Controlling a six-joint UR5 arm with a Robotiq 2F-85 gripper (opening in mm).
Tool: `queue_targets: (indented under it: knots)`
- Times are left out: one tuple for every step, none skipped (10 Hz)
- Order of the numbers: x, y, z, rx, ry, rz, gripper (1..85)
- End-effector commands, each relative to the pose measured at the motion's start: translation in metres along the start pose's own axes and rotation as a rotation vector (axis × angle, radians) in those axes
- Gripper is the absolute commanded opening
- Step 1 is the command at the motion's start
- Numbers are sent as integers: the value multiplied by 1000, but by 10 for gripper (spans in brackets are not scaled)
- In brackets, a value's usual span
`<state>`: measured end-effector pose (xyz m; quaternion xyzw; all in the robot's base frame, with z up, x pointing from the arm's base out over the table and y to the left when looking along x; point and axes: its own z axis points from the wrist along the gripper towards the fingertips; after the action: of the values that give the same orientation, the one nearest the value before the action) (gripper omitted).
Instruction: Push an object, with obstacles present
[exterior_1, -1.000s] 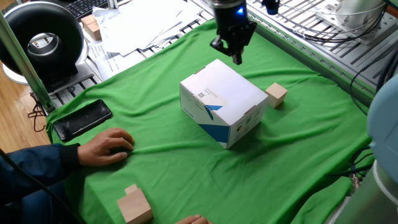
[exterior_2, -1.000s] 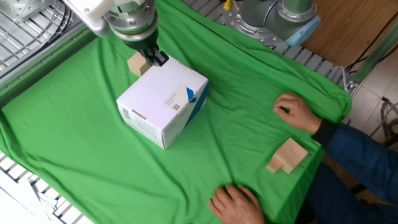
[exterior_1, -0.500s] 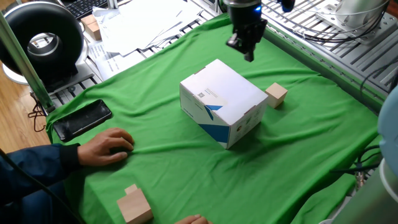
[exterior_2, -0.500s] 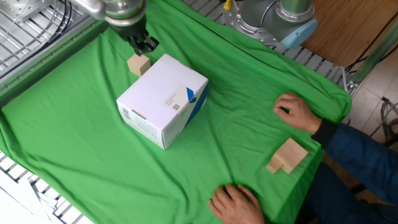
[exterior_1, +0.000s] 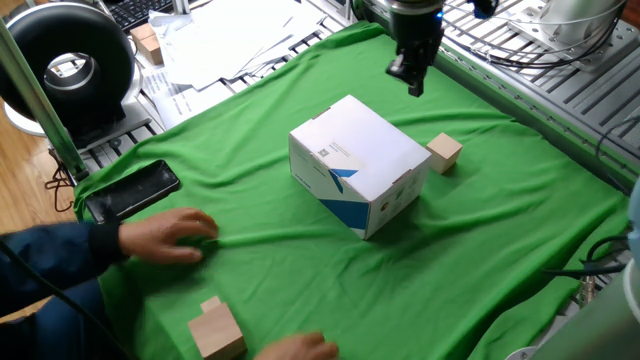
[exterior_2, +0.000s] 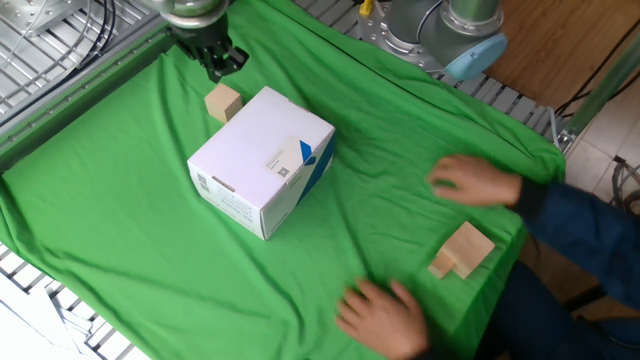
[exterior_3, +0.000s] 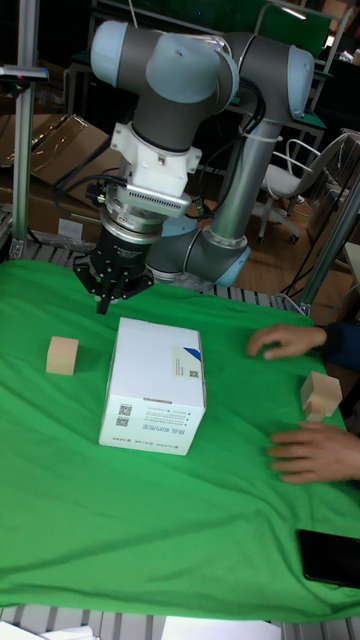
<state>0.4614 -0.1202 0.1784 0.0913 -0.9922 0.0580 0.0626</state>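
Observation:
The object, a small light-wood cube (exterior_1: 444, 153), rests on the green cloth just beside the far corner of the obstacle, a large white box with blue graphics (exterior_1: 358, 165). My gripper (exterior_1: 412, 80) hangs above the cloth behind the cube, apart from both, with its fingers together and nothing held. In the other fixed view the gripper (exterior_2: 220, 68) is up-left of the cube (exterior_2: 223, 102) and the box (exterior_2: 262, 160). The tall fixed view has the gripper (exterior_3: 105, 300) above and between the cube (exterior_3: 62, 355) and the box (exterior_3: 155, 385).
A person's hands (exterior_1: 165, 237) (exterior_2: 475, 183) (exterior_2: 385, 315) move over the near side of the cloth. A stepped pale wooden block (exterior_1: 216, 328) lies near them. A black phone (exterior_1: 132, 192) sits at the cloth's edge. Metal rails (exterior_1: 520, 60) border the far side.
My gripper has moved from above the box's far edge out toward the back of the table, behind the cube. The person's hands have shifted. Cube and box have not moved.

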Motion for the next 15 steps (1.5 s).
queue_targets:
  knots:
    - [5, -4, 4, -12, -15, -22, 10]
    - [4, -4, 3, -11, -11, -22, 10]
    - [3, -4, -3, -9, 8, -20, 10]
    - [9, -6, -4, -1, 39, -15, 10]
    - [12, -7, -5, 4, 51, 3, 10]
    - [16, -20, -5, 55, 64, 9, 10]
    - [20, -32, -6, 100, 79, 19, 10]
    - [20, -30, -6, 95, 80, 38, 10]
    - [19, -29, -6, 93, 73, 67, 10]
    - [16, -29, -6, 93, 63, 66, 10]
    - [13, -29, -6, 90, 53, 49, 10]
    - [12, -28, -5, 85, 48, 42, 10]
    - [10, -26, -5, 78, 42, 35, 10]
    - [9, -23, -5, 66, 39, 29, 10]
    - [8, -21, -5, 60, 35, 23, 10]
